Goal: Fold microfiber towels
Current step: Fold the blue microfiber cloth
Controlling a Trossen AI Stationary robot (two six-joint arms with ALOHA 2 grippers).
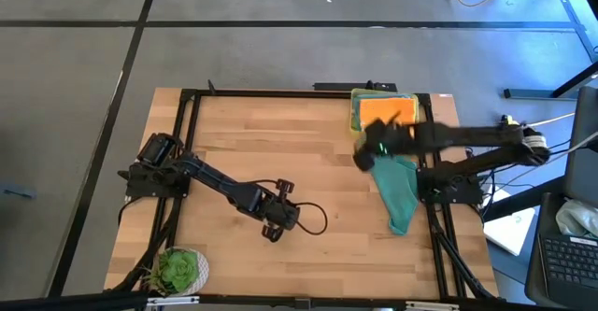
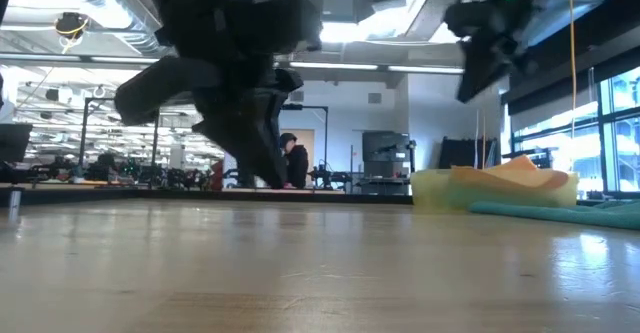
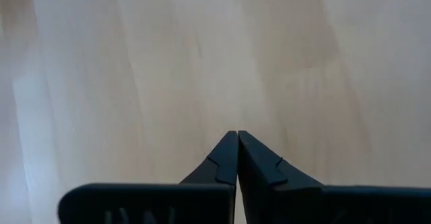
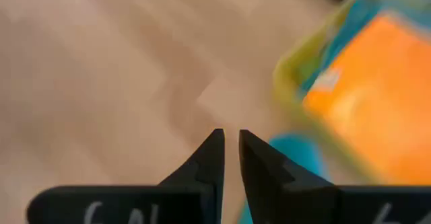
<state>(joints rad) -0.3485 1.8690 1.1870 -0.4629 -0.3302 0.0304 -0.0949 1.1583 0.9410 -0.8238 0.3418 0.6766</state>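
- Wood table [image 1: 280, 143], yellow tray [image 1: 355, 101] at far-right corner.
- R gripper [image 1: 363, 158] slightly parted, empty, by teal towel [image 1: 399, 191].
- L gripper [image 1: 274, 232] pressed together, moving mid-table.
- Best pinched at one corner, dragged flat.

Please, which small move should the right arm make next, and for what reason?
Probably lower the right tool onto the near edge of the teal towel. That towel lies unfolded on the table beside the yellow tray, where the orange towel sits. The right tool's fingers stand slightly apart with nothing between them. The left tool moves shut over bare wood.
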